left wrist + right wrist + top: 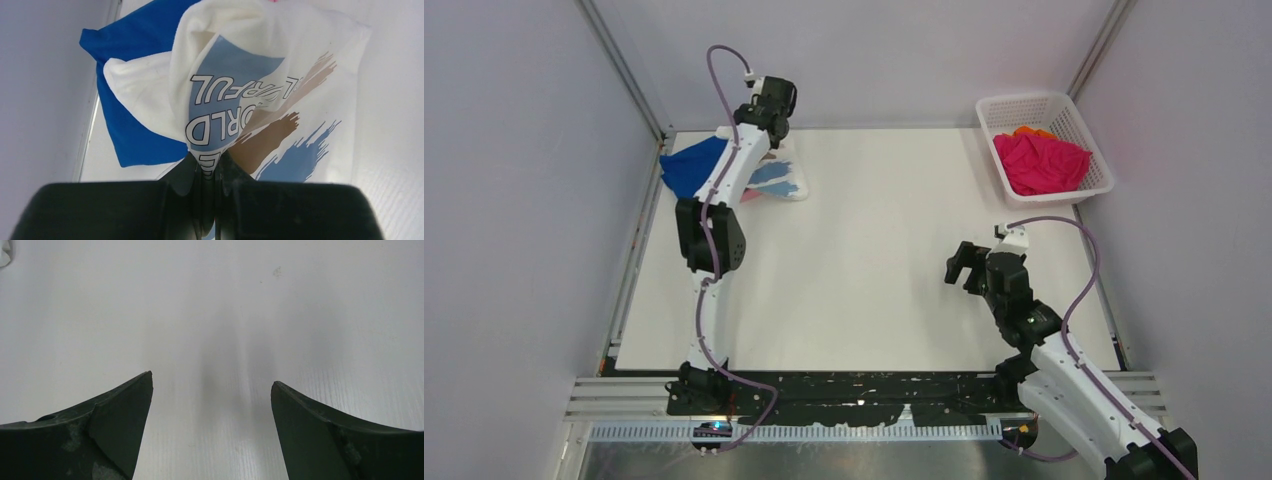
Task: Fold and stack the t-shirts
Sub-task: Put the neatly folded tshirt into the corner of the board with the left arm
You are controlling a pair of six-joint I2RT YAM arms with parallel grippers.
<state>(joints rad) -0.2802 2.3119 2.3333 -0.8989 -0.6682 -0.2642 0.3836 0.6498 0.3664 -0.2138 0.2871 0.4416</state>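
Note:
My left gripper (216, 162) is shut on a fold of the white t-shirt (260, 85), which bears a blue and brown print with lettering. It holds the cloth up over the royal blue t-shirt (127, 132) at the table's far left corner. In the top view the left gripper (769, 120) is above the white shirt (782, 178) and blue shirt (692, 165); a bit of pink cloth (749, 196) peeks out below. A magenta t-shirt (1039, 163) and an orange one (1032, 131) lie in the basket. My right gripper (212, 390) is open and empty above bare table; it also shows in the top view (962, 265).
The white mesh basket (1101, 170) stands at the far right corner. Grey walls with metal posts enclose the white table (874, 270) on three sides. The black rail with the arm bases runs along the near edge.

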